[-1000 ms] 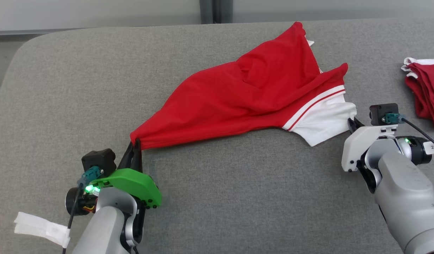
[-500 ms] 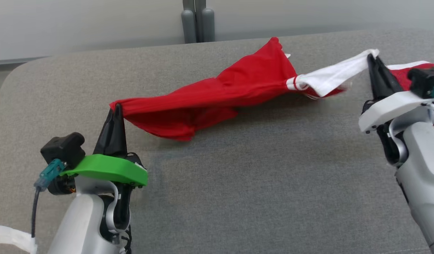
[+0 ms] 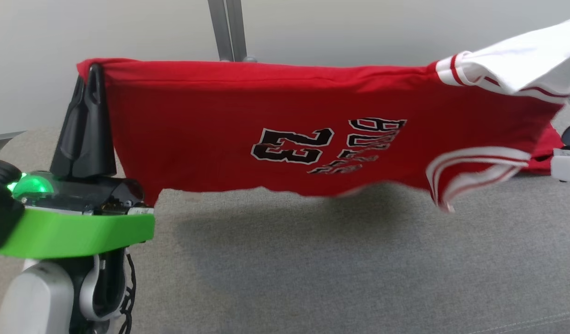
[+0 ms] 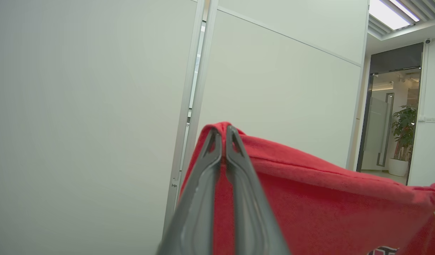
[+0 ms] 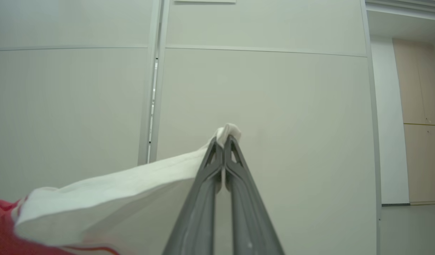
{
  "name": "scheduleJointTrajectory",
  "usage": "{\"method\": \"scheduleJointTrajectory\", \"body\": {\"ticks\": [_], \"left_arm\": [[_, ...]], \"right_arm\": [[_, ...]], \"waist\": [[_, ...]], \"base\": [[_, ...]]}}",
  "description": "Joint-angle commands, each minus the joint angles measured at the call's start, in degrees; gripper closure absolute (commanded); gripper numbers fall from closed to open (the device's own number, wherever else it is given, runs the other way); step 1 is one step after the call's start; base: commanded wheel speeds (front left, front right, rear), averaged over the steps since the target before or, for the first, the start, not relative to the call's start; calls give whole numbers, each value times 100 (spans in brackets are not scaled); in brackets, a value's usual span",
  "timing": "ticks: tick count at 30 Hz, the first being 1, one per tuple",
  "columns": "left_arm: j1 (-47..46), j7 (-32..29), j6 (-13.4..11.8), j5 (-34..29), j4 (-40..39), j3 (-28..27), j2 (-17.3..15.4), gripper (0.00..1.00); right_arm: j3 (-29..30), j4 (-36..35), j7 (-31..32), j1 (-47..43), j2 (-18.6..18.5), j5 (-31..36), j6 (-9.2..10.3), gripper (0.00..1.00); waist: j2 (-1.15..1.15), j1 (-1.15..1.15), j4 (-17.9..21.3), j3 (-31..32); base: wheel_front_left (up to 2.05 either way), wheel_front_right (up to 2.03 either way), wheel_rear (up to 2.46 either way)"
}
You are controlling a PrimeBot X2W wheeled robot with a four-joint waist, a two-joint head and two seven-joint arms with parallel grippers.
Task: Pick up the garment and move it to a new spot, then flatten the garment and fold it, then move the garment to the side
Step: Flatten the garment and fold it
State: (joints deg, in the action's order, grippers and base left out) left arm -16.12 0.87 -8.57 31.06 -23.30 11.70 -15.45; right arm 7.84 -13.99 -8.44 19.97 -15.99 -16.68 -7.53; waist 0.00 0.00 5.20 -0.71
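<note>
Garment [image 3: 220,106] hangs stretched, clamped by left claw [image 3: 95,69] and right claw [image 5: 224,139].

The garment [image 3: 220,106] runs off the head view's right edge.

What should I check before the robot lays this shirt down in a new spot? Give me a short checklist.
1. Left gripper shut on the shirt's red corner: ok.
2. Right gripper shut on the tip of the white sleeve: ok.
3. Top edge stretched level between the two grippers: ok.
4. Bottom edge hanging above the gray surface, with a shadow under it: ok.
5. Shirt hanging flat: not ok, the lower sleeve is bunched and curled.
6. Surface behind the shirt free for laying it down: cannot tell, the shirt hides it.
</note>
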Motion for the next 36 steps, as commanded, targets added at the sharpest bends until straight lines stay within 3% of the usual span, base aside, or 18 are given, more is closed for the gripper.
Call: {"method": "scheduleJointTrajectory", "body": {"ticks": [1,9,16,22,27,31,36], "left_arm": [[-64,-107,-44,-118,-256,-15,-108,100],[-443,-654,-128,-368,-1255,22,-415,100],[-820,-1054,-50,-246,-1083,138,-477,100],[-1702,-1265,246,-98,-59,119,-637,100],[-3350,-1358,580,-333,1436,149,-780,100],[-4770,-1091,797,-748,2933,266,-853,100],[-6265,-253,798,-1363,4530,407,-801,100]], "right_arm": [[97,-388,149,-169,65,75,8,100],[268,-1806,708,-366,235,217,8,100],[101,-1794,982,-241,254,118,8,100],[-375,-830,849,688,-16,145,8,100],[-831,489,587,2447,-169,352,8,100],[-1086,1876,145,4040,80,727,8,100],[-881,3574,-499,5718,655,1584,9,100]], "waist": [[0,0,102,91],[0,0,178,-64],[0,0,146,-450],[0,0,60,-1071],[0,0,20,-1708],[0,0,172,-2085],[0,0,466,-2378]], "base": [[0,0,0],[0,0,0],[0,0,0],[0,0,0],[0,0,0],[0,0,0],[0,0,0]]}}
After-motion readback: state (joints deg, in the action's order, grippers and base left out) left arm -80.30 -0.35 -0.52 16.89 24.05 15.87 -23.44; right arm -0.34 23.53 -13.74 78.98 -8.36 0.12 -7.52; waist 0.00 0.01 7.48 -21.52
